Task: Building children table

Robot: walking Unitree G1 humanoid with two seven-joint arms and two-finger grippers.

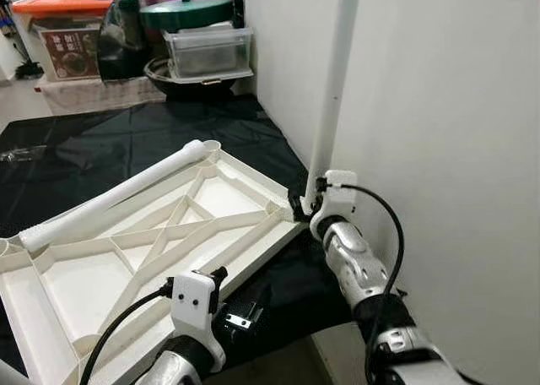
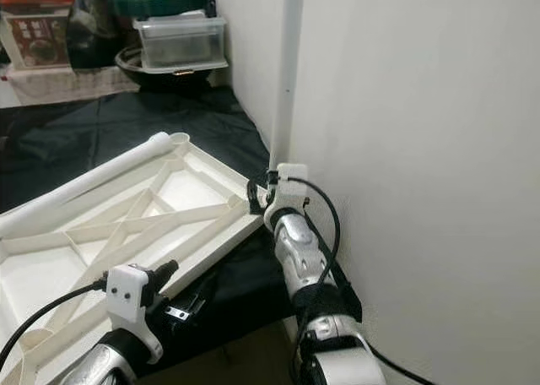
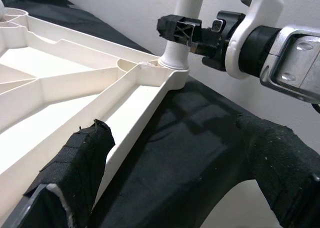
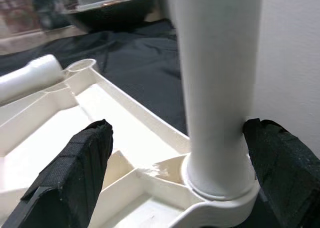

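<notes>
1. The right end effector (image 1: 305,201) reaches the base of the tall white plastic tube leg (image 1: 331,89); the right wrist view shows its two black fingers (image 4: 75,170) spread wide on either side of the leg, one touching it on the wall side, the other well apart, so it is not pinching
2. The leg stands upright in the round corner socket (image 3: 174,68) of the upturned white ribbed plastic tabletop (image 1: 76,284), close beside the white wall (image 1: 439,106)
3. The left end effector (image 1: 240,315) hovers near the tabletop's near long edge, its fingers (image 3: 82,158) apart and holding nothing
4. A second white tube leg (image 1: 114,195) lies loose along the far edge of the tabletop, its end near another corner socket (image 1: 211,147)
5. The tabletop rests on a black sheet (image 1: 101,140) spread over a table
6. Judged step: one leg looks seated; the right arm seems to be steadying or freeing it
7. Next move likely calls for backing clear without tipping the leg, then picking up the lying leg and standing it in a free socket
</notes>
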